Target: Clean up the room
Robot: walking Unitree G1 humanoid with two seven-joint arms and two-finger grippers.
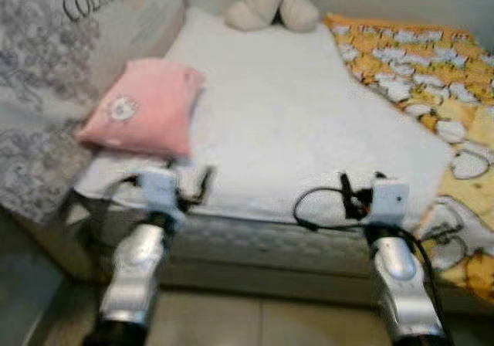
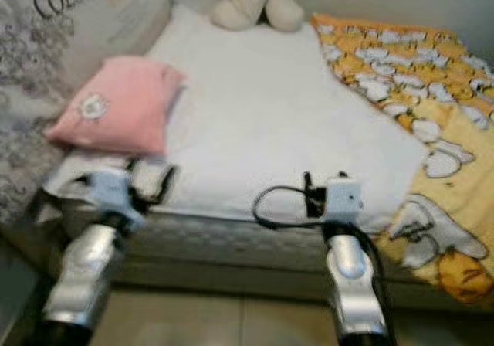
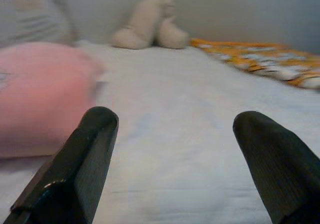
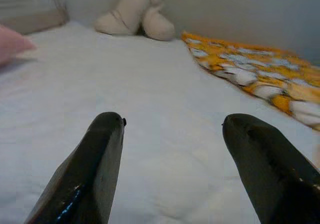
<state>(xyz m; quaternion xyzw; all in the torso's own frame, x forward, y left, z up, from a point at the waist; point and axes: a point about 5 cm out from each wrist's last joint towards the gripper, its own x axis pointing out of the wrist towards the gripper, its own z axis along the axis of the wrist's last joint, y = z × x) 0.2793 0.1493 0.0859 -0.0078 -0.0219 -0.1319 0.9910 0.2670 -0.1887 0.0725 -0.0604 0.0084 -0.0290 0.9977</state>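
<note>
Here both pincers (image 3: 175, 149) (image 4: 172, 154) gape over the bed (image 1: 285, 122); plush toy (image 1: 270, 2) cropped.

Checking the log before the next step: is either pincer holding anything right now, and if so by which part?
Nothing is held. The left pincer and the right pincer are both open, with just the white sheet between their fingers.

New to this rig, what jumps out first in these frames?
A pink pillow lies on the left side of the white bed, against a big grey cushion. An orange patterned blanket is bunched along the bed's right side, and a beige plush toy sits at the far end by the wall. Both grippers, left and right, are open at the near edge of the bed.
</note>
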